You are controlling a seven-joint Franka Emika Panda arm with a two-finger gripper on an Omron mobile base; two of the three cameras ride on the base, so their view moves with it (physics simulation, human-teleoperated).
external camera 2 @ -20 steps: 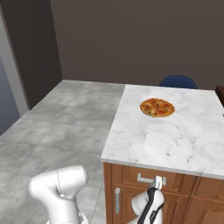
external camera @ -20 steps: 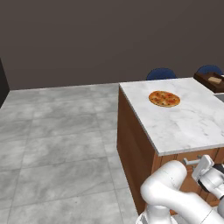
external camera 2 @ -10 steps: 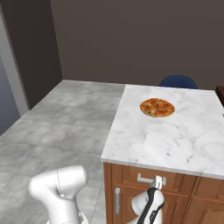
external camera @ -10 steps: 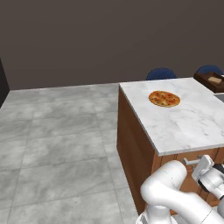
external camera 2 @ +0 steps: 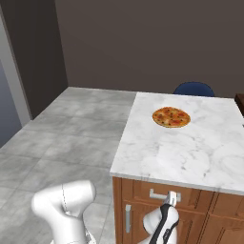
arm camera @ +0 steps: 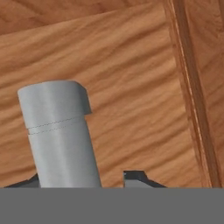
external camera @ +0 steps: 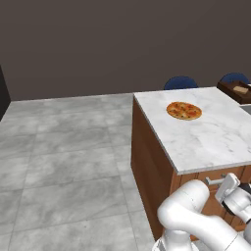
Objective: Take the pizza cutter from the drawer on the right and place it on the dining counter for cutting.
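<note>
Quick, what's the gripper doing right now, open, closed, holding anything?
Gripper: closed on the drawer handle; no pizza cutter held.

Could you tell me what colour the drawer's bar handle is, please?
Silver-grey, against the brown wood front; the handle shows best in the hand view.

The white arm bends low and forward, wrist raised. Its pincer [external camera 2: 172, 197] points forward, fingers [arm camera: 139, 178] closed partway around a bar.
</note>
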